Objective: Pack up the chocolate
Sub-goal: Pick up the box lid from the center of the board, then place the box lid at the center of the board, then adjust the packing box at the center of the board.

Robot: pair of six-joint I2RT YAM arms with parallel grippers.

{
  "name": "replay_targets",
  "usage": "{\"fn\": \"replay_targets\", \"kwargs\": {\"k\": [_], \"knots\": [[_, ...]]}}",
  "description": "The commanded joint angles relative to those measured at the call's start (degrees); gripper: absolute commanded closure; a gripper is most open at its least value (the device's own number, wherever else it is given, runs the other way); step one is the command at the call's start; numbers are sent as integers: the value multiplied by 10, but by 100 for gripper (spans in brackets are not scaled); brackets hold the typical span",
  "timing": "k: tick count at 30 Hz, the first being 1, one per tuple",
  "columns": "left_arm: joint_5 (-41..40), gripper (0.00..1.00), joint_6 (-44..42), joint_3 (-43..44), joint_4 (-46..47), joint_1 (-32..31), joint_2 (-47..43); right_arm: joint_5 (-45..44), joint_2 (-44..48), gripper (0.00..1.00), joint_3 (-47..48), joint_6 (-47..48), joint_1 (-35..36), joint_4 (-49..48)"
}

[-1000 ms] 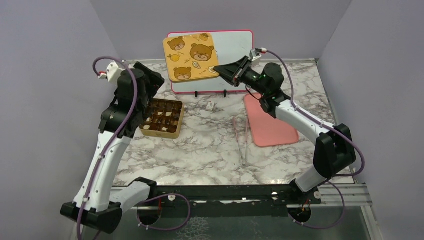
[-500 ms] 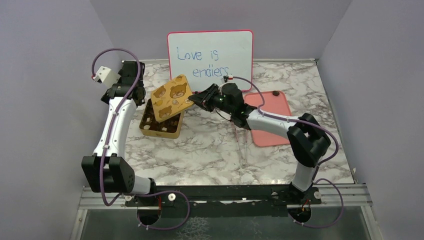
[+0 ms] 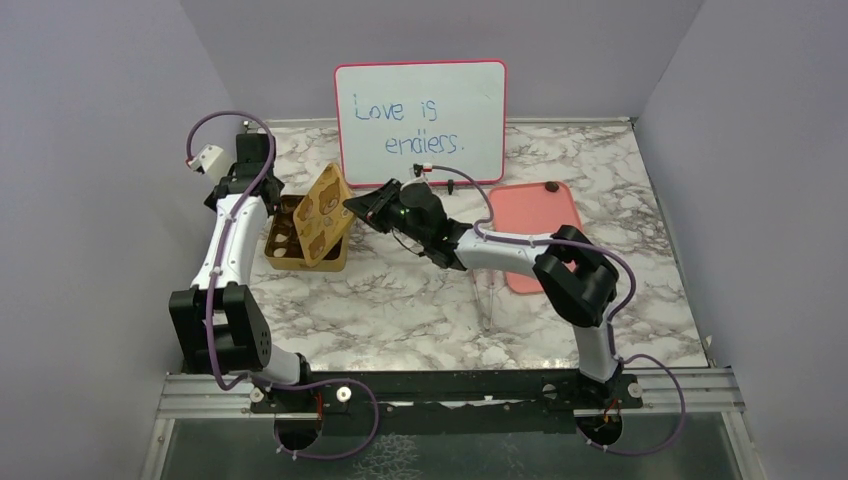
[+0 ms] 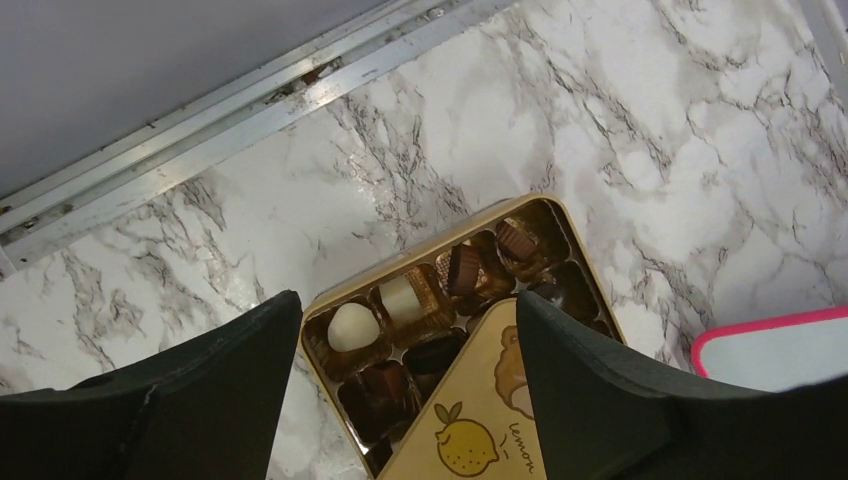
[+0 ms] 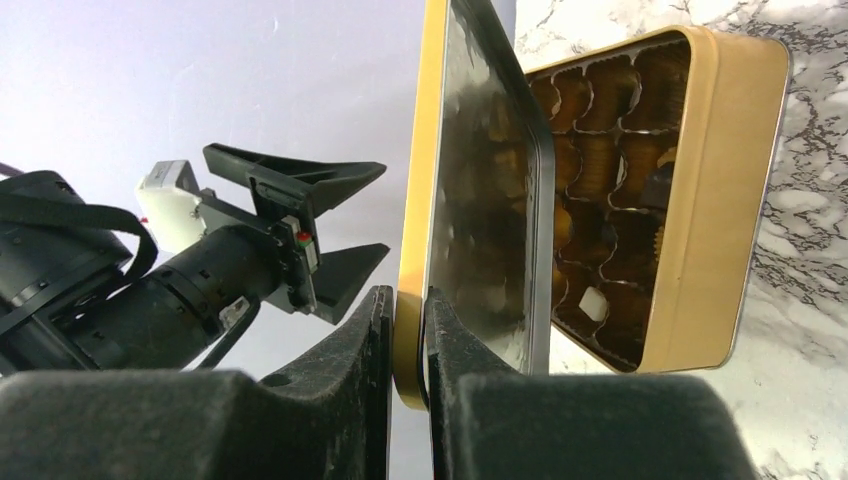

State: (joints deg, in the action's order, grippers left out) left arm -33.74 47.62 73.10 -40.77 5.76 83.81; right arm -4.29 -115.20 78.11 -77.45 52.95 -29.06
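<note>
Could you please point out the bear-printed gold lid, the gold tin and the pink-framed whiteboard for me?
Flat gold metal lid printed with bears [image 3: 322, 208]: top view, middle of its printed face.
Rectangular gold metal tin [image 5: 715, 200]: right wrist view, its outer side wall.
Pink-framed whiteboard [image 3: 470, 95]: top view, bare white surface.

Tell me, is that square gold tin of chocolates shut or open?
Open. The bear-printed gold lid stands tilted over the square gold tin, its edge pinched by the right gripper; chocolates show in the uncovered compartments.
</note>
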Motion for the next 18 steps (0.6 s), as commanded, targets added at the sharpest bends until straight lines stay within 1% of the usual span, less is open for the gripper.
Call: {"fn": "replay_targets", "kwargs": {"k": [1, 3, 5, 9, 12, 14, 15, 18], "knots": [[57, 22, -34, -12, 43, 19, -2, -60, 29, 99, -6, 16, 6, 3], [39, 19, -37, -13, 42, 27, 2, -77, 51, 99, -34, 11, 6, -13], [40, 17, -46, -13, 44, 48, 13, -80, 72, 99, -50, 23, 3, -23], [45, 18, -63, -27, 72, 77, 15, -61, 129, 99, -90, 55, -12, -44], [39, 20, -81, -37, 91, 88, 26, -45, 184, 99, -148, 50, -26, -48], [47, 22, -104, -49, 117, 91, 33, -31, 223, 99, -182, 64, -34, -29], [54, 22, -117, -56, 135, 91, 36, -26, 244, 99, -193, 71, -36, -2], [83, 26, -151, -79, 191, 91, 47, -8, 300, 99, -245, 63, -43, 54]]}}
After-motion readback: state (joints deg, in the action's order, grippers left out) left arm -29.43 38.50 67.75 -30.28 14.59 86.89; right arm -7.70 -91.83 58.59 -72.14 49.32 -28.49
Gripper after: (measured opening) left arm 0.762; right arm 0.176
